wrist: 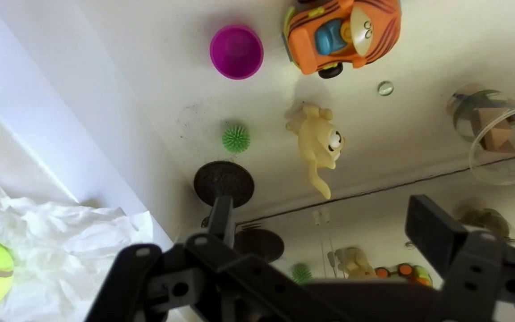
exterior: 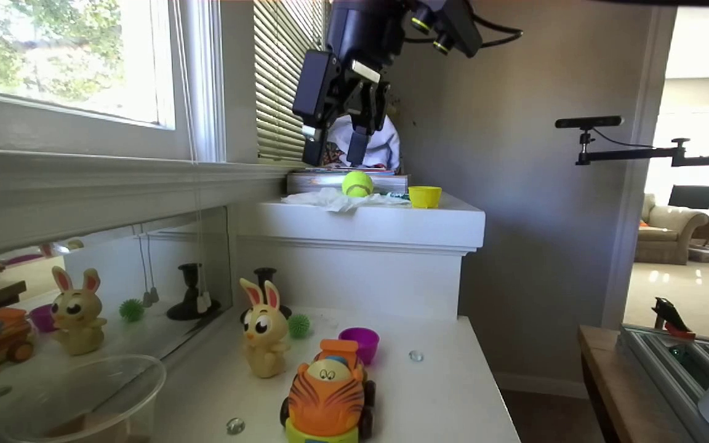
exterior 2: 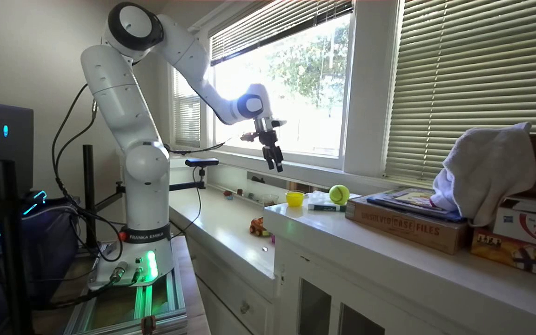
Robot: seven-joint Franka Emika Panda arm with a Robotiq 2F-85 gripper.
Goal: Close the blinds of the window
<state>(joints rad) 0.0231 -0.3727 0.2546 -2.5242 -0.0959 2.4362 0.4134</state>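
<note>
The fingers (wrist: pixel 434 235) stand apart, released, above the worktop (exterior 2: pixel 221 228). Beyond the arm (exterior 2: pixel 126 109), narrow blinds (exterior 2: pixel 187 118) (their slats horizontal) hang lowered.

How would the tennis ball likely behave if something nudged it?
The tennis ball would probably roll readily, being round with nothing clasping it. The Unsolved Case Files box close beside it would likely block it on that side. The crumpled white sheet next to it looks thin and loose, so it might shift or crease rather than stop the roll.
</note>
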